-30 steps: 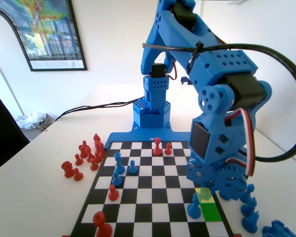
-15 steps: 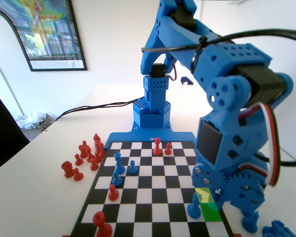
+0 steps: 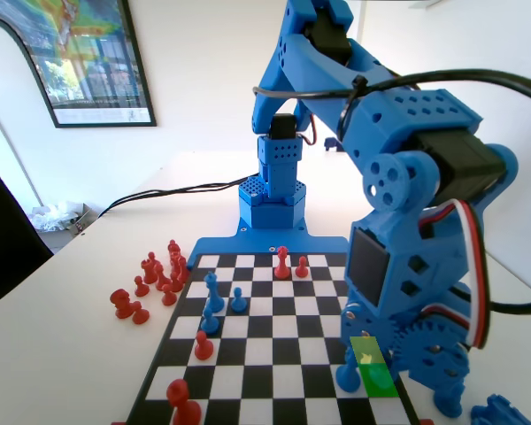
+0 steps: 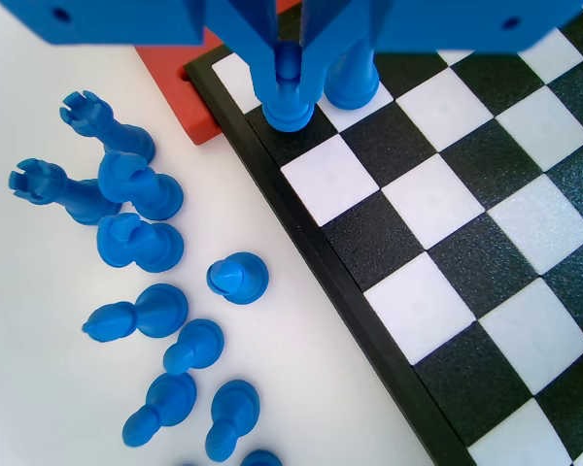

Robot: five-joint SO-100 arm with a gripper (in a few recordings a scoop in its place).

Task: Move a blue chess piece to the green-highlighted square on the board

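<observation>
In the wrist view my gripper [image 4: 290,70] hangs from the top edge, shut on the blue chess piece [image 4: 288,109], a small round-headed pawn. Its base is at or just above a black square in the edge row of the board [image 4: 437,204]; I cannot tell whether it touches. A taller blue piece [image 4: 354,85] stands right beside it. In the fixed view the arm's wrist hangs low over the near right corner, partly covering the green-highlighted square [image 3: 378,381]. The taller blue piece [image 3: 347,372] stands just left of that square.
A yellow square [image 3: 365,348] lies just beyond the green one. Several captured blue pieces [image 4: 136,243] lie on the table beside the board edge. Red pieces [image 3: 155,274] cluster off the board's left side. Blue pieces [image 3: 214,297] and red pieces [image 3: 283,261] stand on the board.
The wrist has swung toward the near right corner of the board, so it now covers more of the green square than a second ago.
</observation>
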